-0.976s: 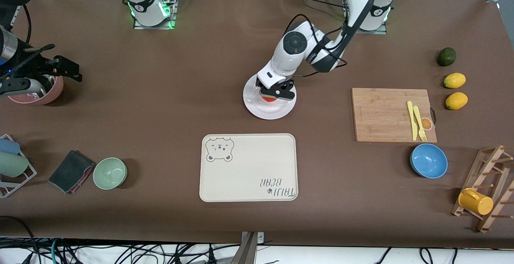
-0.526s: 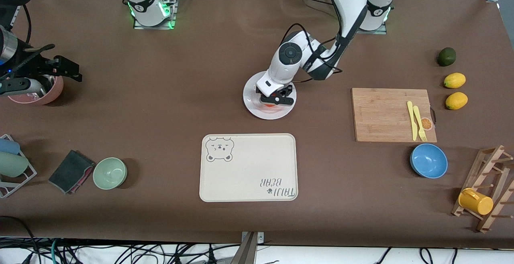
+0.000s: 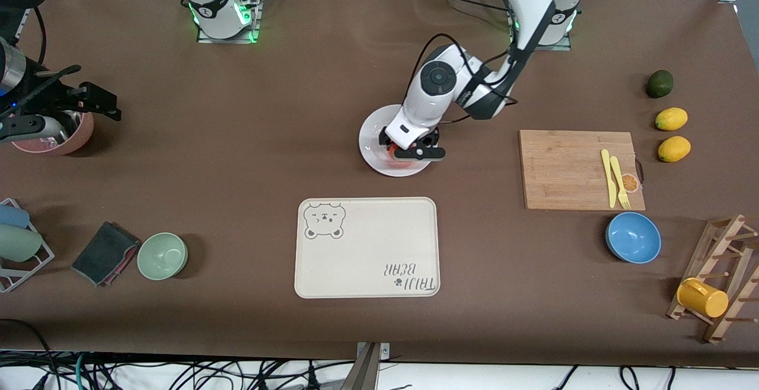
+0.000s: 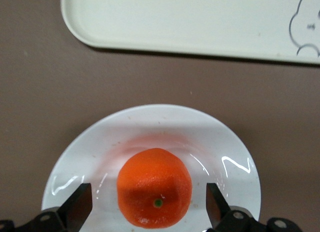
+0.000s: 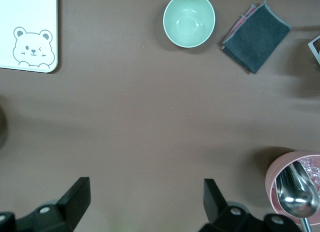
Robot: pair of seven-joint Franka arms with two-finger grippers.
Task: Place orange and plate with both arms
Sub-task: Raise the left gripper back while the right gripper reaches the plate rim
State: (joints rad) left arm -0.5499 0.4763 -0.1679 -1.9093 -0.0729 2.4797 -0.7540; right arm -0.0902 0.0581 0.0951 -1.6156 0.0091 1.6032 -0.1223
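The left gripper [image 4: 145, 212] hangs low over the white plate [image 3: 373, 141] with its jaws spread wide, one finger on each side of the orange [image 4: 154, 187] and a clear gap of bare plate showing between each finger and the fruit, so nothing is held. The orange sits on the plate, directly between the jaws and roughly centred in their opening, its small green stem dimple turned up toward the wrist camera; being round, it offers no long axis to line up with. The plate lies flat on the brown surface [image 3: 237, 159], and its rim reaches out past both fingers. Further out along the line the wrist camera looks, the cream bear-print tray [image 3: 367, 248] lies well apart from the plate, nearer the front camera. The right gripper [image 5: 145, 209] waits over bare surface at its own arm's end of the table, jaws also wide and empty, with a pink bowl holding a metal spoon [image 5: 295, 189] just beside it and a green bowl [image 5: 189, 19] and a dark folded cloth [image 5: 256, 37] farther out. The left arm is by far the nearer to both orange and plate. The plate's rim lies outside the jaws rather than between them.
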